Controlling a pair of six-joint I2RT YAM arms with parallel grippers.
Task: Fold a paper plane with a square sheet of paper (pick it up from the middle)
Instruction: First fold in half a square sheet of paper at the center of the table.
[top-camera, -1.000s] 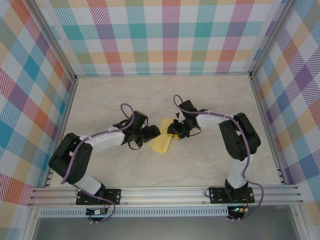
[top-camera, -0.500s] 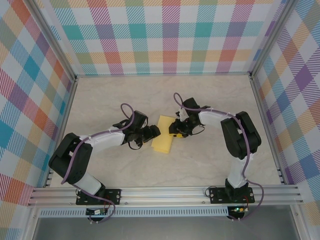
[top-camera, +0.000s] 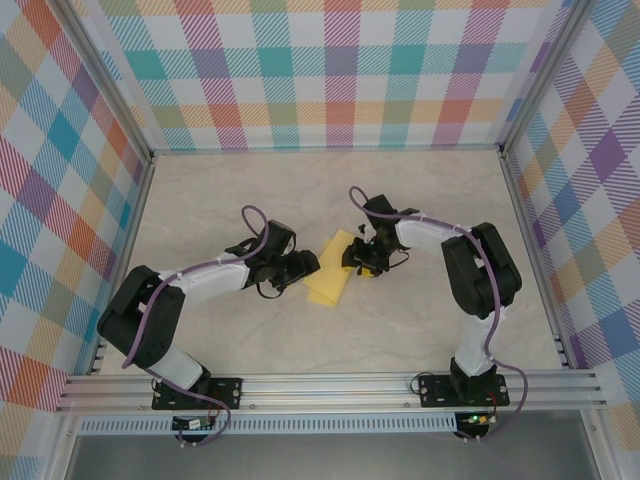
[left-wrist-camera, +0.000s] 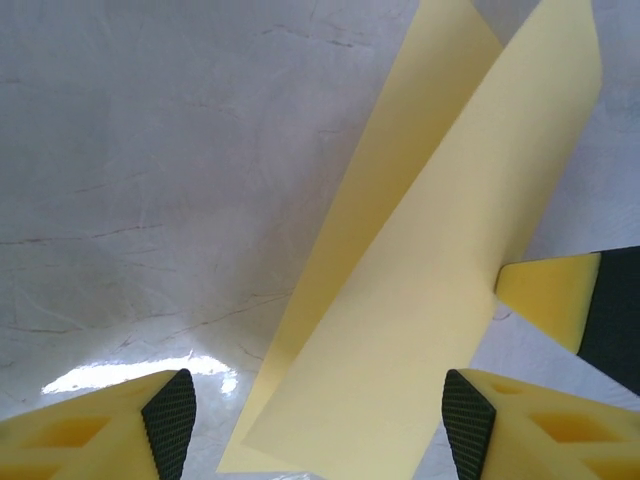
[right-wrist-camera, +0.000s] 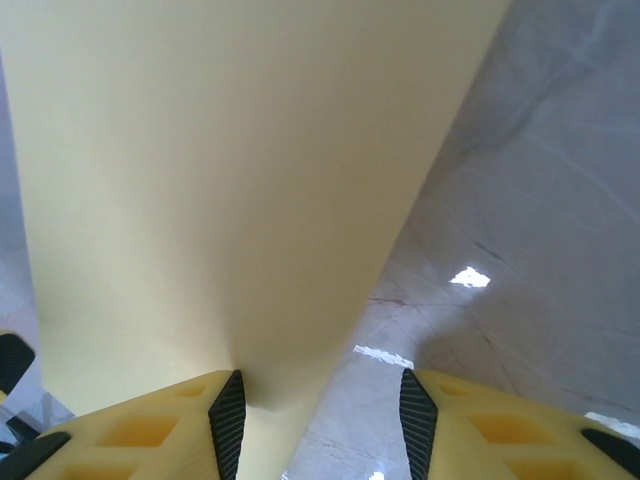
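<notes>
From above, the yellow sheet of paper (top-camera: 328, 278) is lying folded near the middle of the pale marbled table (top-camera: 450, 200). The left gripper (top-camera: 306, 266) is sitting at its left edge, and the right gripper (top-camera: 358, 262) is sitting at its upper right edge. Checked walls (top-camera: 340, 70) in many colours are enclosing the table, and a metal rail (top-camera: 330, 385) is running across in front of both arm bases.

The left wrist camera is giving the fold close up: two layers of the sheet (left-wrist-camera: 400, 280) are overlapping and stretching away. The left gripper (left-wrist-camera: 318, 420) is standing wide open, with a gap showing between each black pad and the paper, so it is holding nothing. A yellow finger (left-wrist-camera: 555, 300) of the right gripper is touching the sheet's right edge.

The right wrist camera is looking along the sheet (right-wrist-camera: 230, 180) from between its own pads. The right gripper (right-wrist-camera: 320, 420) is standing partly open. The paper is sitting close to the pad on the picture's left, bare table is showing beside the other pad, and nothing is being clamped
</notes>
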